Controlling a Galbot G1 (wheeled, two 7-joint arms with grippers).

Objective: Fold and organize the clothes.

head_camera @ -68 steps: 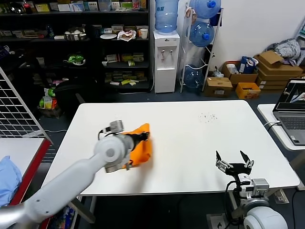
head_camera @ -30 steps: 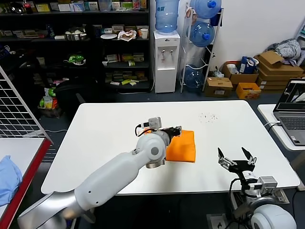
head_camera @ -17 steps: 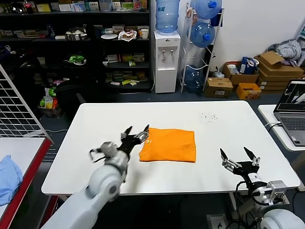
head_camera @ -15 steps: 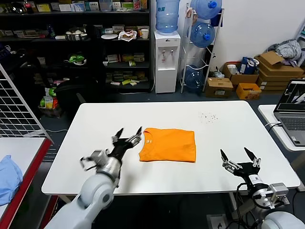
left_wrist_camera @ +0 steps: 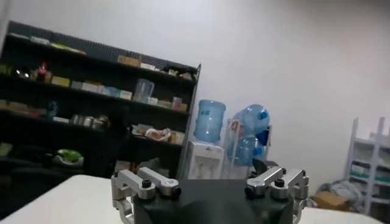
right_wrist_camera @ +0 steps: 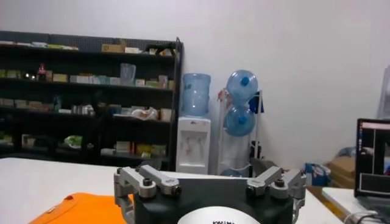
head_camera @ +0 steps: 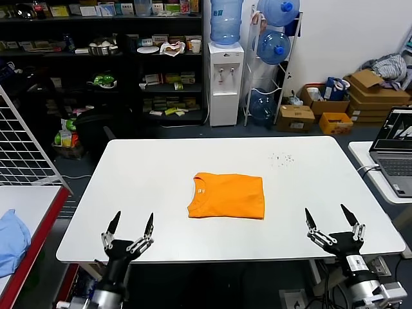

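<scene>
Here the orange T-shirt point(head_camera: 226, 196) lies folded into a neat flat rectangle near the middle of the white table point(head_camera: 141, 174), its collar end toward the table's left edge, and nothing touches it. The left gripper point(head_camera: 131, 225) sits at the table's near edge close to the near left corner, fingers pointing up and spread wide apart with nothing between them. The right gripper point(head_camera: 332, 219) is at the near edge toward the near right corner, posed the same way, its two fingers splayed open and empty. Both grippers are well apart from the shirt, one to each side of it. In the right wrist view a patch of the orange fabric point(right_wrist_camera: 79, 209) shows on the tabletop beside the gripper's body. A faint scatter of small dark specks point(head_camera: 281, 158) marks the tabletop toward the far right corner. Off the table's right edge stands an open laptop point(head_camera: 395, 149) on another surface, and off the left edge a light blue cloth point(head_camera: 11, 239) rests on a lower side table.
</scene>
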